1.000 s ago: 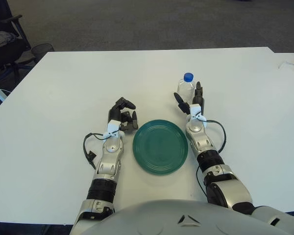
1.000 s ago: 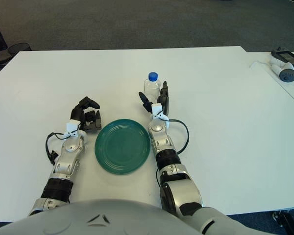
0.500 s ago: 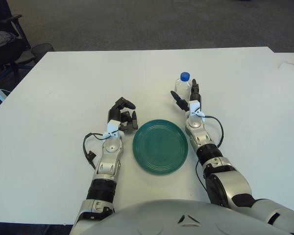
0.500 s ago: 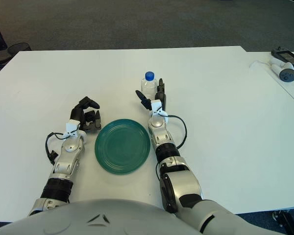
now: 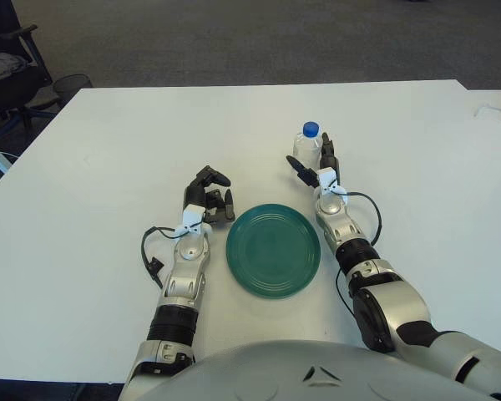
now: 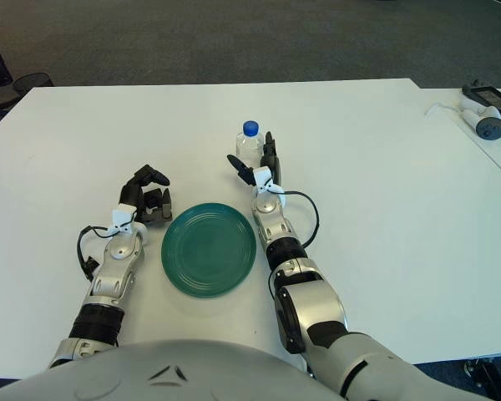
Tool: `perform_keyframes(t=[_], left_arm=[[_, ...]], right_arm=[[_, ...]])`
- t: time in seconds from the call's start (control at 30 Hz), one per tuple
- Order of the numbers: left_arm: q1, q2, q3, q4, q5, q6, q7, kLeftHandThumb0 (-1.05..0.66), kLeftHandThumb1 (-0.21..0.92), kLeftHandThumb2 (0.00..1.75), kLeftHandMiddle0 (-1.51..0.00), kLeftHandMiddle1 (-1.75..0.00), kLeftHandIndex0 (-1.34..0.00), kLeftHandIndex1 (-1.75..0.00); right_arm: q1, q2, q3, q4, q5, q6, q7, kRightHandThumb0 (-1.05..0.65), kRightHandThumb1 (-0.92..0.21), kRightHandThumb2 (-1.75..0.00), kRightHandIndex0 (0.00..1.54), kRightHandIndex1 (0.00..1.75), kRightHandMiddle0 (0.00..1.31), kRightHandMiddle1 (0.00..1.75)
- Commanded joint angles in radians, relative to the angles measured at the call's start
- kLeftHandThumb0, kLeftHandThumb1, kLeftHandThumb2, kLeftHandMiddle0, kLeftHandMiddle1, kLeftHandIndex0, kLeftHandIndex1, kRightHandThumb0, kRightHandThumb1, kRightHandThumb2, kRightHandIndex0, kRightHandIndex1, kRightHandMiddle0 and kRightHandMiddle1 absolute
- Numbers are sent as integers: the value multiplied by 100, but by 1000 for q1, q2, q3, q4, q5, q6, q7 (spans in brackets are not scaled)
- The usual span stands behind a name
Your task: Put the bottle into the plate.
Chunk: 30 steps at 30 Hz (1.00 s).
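Note:
A small clear bottle [image 5: 307, 145] with a blue cap stands upright on the white table [image 5: 108, 142], just beyond the right rim of the green plate [image 5: 273, 251]. My right hand [image 5: 312, 159] is at the bottle's lower body, thumb on its left side and fingers up its right side, still open around it. The plate lies flat between my two forearms with nothing in it. My left hand [image 5: 210, 197] shows beside the plate's upper left rim with its fingers curled and nothing in them.
A dark office chair [image 5: 7, 71] stands off the table's far left corner. On a neighbouring surface at the right are a grey device and a cable [image 6: 483, 113]. The table's far edge runs along the top of the view.
My right hand and the bottle have shifted together a little to the left and farther from me. The left hand and the plate have stayed put.

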Motion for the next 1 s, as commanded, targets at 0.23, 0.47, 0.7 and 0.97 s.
perform_keyframes(t=[0.23,0.47,0.7,0.97], left_arm=[[42,8,6,11,10,69,6,-52,18,148,-125,-175,-72,-175],[41,9,5,14,15,64,16,-52,18,148,-125,-175,-72,-175],[36,10,9,21,6,53,8,-52,18,148,-125,-175,-72,-175],[35,7,8,18,13,60,18,-52,18,148,-125,-175,-72,-175]], right_arm=[[3,15,-27,67,35,4,-2,-96,-92,-12,9,3,2,1],[-3,25,-53,85,62,-34,-14,-76,-91,-5,27,75,0,98],[-6,20,-66,124,42,-129,-105,-47,-87,-3,70,168,50,169],[-7,56,-105,141,68,-176,-219,-21,-59,-66,99,174,80,174]])
